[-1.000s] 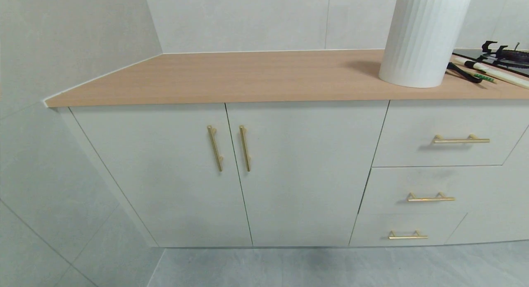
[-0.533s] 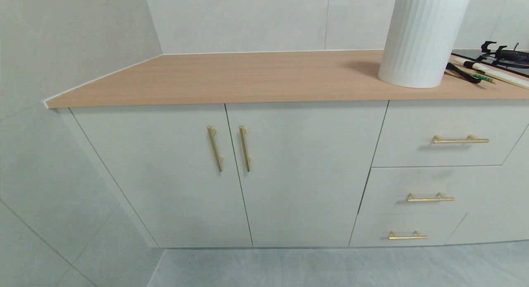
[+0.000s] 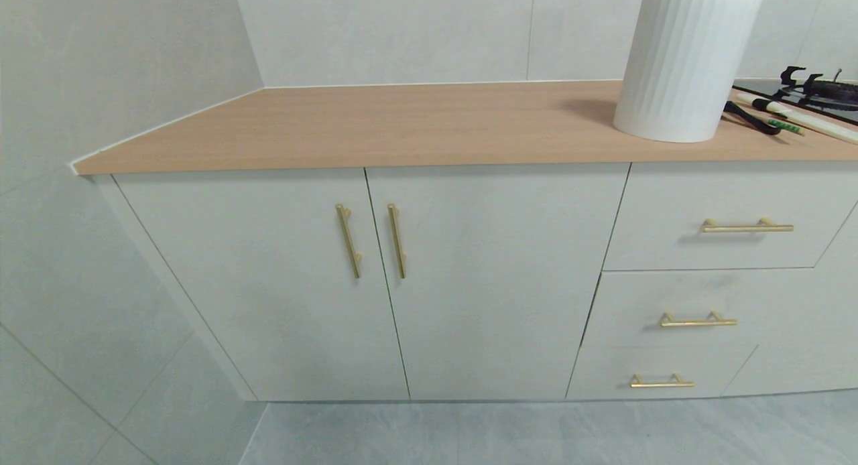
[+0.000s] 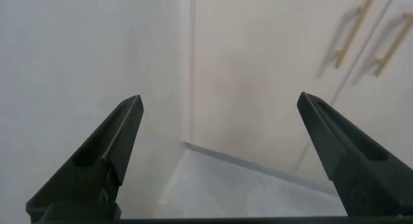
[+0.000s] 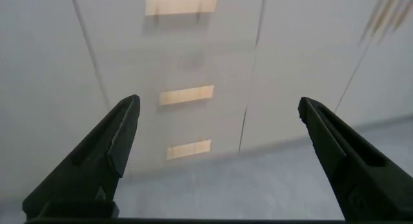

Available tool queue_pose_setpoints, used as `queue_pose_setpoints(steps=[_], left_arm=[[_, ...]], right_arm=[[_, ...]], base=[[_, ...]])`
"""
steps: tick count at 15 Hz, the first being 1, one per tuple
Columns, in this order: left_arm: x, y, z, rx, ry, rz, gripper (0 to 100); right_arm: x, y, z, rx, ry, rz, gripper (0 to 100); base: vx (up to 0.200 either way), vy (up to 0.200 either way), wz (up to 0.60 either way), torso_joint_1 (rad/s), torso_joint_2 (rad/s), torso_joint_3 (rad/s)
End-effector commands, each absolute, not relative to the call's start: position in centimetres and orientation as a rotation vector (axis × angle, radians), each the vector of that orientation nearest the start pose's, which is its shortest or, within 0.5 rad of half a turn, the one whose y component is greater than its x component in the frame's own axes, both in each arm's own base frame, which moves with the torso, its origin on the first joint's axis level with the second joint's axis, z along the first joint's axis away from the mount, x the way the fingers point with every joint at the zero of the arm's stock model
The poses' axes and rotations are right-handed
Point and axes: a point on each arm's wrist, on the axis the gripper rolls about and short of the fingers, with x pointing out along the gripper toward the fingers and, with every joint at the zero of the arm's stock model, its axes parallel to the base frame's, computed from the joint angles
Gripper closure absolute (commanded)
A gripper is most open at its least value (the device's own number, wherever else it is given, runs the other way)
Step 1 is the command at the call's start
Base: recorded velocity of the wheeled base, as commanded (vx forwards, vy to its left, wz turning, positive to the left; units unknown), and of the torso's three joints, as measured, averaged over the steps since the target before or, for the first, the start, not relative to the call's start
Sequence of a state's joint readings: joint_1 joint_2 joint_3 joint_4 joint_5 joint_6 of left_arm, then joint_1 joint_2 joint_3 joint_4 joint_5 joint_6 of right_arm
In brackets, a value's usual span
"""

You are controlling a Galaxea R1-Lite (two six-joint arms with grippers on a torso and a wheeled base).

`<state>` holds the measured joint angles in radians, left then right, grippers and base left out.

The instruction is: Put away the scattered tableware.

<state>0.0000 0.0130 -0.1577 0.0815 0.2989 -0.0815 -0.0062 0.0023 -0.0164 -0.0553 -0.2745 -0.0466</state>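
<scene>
A tall white ribbed holder stands on the wooden countertop at the right. Just to its right lie chopsticks: a black one, one with a green-patterned end and a pale one. My left gripper is open, held low before the cabinet near the wall corner, nothing between its fingers. My right gripper is open too, low in front of the drawer stack, holding nothing.
White cabinet doors with gold handles stand under the counter, and three drawers with gold handles are at the right. A black stove grate sits at the far right. Tiled wall closes the left side; grey floor lies below.
</scene>
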Motion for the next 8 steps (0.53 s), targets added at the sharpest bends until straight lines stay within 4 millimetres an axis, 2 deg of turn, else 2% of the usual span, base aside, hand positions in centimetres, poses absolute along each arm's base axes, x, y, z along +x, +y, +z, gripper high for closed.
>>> queue_pose_setpoints(steps=[1,4,6,8], left_arm=[[-2.33,0.38,7.97,-0.106,-0.051,0.179,0],[-2.31,0.17,7.9,-0.092,-0.036,0.084,0],[-2.28,0.03,7.56,0.021,-0.001,0.023,0],[-2.28,0.02,7.52,0.051,0.004,0.02,0]], right_arm=[[-2.37,-0.51,8.12,-0.037,-0.048,-0.242,0],[-2.34,-0.36,8.12,-0.035,-0.05,-0.167,0],[-2.33,-0.35,8.09,0.013,-0.051,-0.159,0],[-2.33,-0.34,8.01,0.117,-0.052,-0.152,0]], base=[[0.0,0.0,0.0,0.0,0.0,0.0],[0.0,0.0,0.0,0.0,0.0,0.0],[0.0,0.0,0.0,0.0,0.0,0.0],[0.0,0.0,0.0,0.0,0.0,0.0]])
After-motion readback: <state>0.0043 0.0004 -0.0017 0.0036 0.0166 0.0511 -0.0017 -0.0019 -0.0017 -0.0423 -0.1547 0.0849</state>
